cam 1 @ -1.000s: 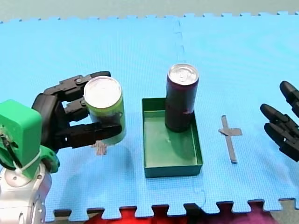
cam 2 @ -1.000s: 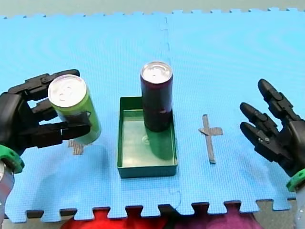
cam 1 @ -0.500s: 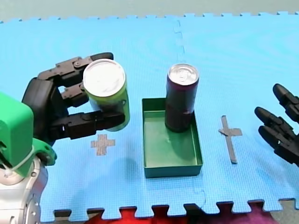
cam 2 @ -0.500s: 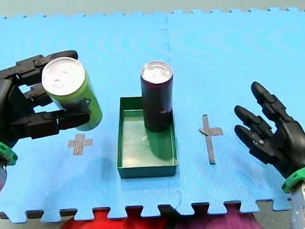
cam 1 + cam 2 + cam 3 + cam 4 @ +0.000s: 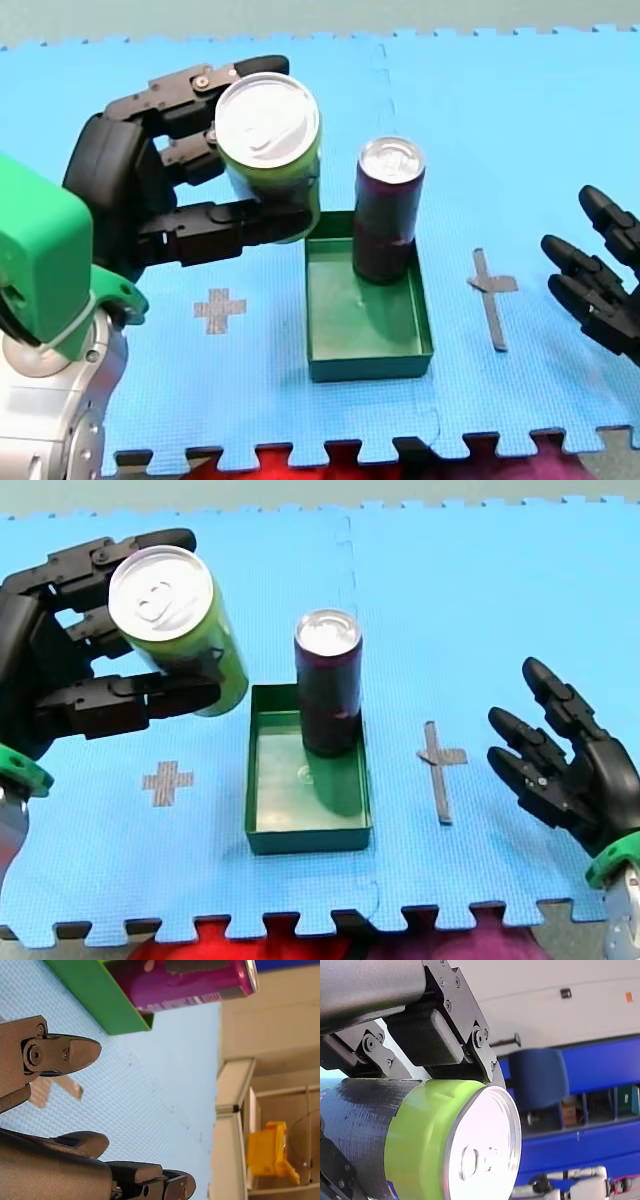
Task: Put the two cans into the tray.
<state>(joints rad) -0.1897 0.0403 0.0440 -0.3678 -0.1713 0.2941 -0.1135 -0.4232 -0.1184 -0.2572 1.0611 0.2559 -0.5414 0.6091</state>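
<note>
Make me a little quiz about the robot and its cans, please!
1. True or false: the purple can stands upright in the green tray.
2. The left hand, raised beside the tray, holds: A the green can, B the purple can, C the tray.
3. Fill in: the right hand, over the mat's right side, holds ____.
Key: 1 true; 2 A; 3 nothing.
</note>
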